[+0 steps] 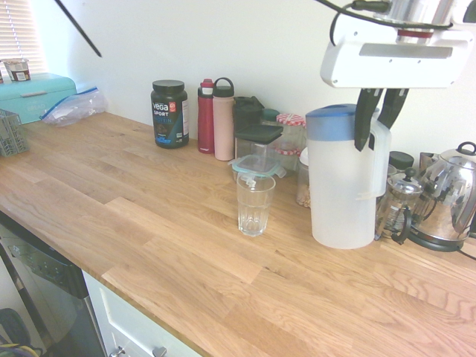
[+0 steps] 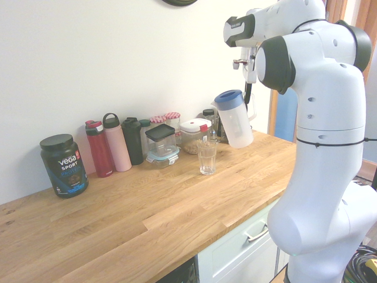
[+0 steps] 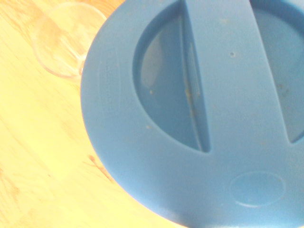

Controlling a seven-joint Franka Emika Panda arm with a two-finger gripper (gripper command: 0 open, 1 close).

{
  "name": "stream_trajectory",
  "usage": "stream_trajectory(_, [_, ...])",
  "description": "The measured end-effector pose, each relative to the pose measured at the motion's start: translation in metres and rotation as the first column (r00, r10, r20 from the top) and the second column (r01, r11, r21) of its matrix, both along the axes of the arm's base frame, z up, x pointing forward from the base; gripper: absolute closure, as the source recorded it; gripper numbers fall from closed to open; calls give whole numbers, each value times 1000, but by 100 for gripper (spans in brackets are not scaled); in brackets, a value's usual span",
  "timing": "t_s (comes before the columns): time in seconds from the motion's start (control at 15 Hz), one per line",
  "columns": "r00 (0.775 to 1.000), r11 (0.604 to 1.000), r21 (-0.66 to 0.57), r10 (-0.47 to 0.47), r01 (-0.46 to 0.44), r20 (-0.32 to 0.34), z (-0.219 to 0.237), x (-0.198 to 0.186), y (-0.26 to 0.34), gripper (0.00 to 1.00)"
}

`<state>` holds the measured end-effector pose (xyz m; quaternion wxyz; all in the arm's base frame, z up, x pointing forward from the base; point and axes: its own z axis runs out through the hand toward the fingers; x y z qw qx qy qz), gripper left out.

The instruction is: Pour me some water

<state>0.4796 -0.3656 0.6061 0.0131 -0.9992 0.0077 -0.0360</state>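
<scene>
The white arm's two-finger gripper pointed straight down, its dark fingers clamped on the side handle at the top of the tall frosted-white translucent plastic jug with its blue lid; the jaws stood narrow, closed on that handle. In the second exterior view the jug hung slightly tilted and appeared lifted clear of the butcher-block wooden counter, though the first exterior view left it unclear whether its base touched the wood. The water itself could not be made out through the cloudy wall. The clear ribbed drinking glass stood upright and looked empty on the counter, near the jug but apart from it, on the side facing away from the handle and away from the shiny steel kettle. The wrist view showed the lid filling most of the picture with the glass's rim just past its edge. That relation decided the next move, by my judgement: the jug's long axis was close to upright, so the jug would need carrying a little nearer and tipping toward the glass, with the lid's pouring side leading, or water would land on the wood.
</scene>
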Motion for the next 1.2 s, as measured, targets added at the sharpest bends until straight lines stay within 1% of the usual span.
stream_trajectory(0.33, [996,996,25,88,-88,-13,-5,1,0,100])
stream_trajectory(0.53, [984,983,60,178,-176,-31,-6,-7,2,100])
stream_trajectory(0.67, [977,977,52,210,-208,-29,0,-10,4,100])
stream_trajectory(0.87, [967,968,-4,249,-250,-61,3,-14,16,100])
stream_trajectory(1.0, [955,955,-80,278,-286,-100,-6,-9,31,100])
stream_trajectory(1.2, [943,931,-178,293,-319,-156,-22,-3,59,100])
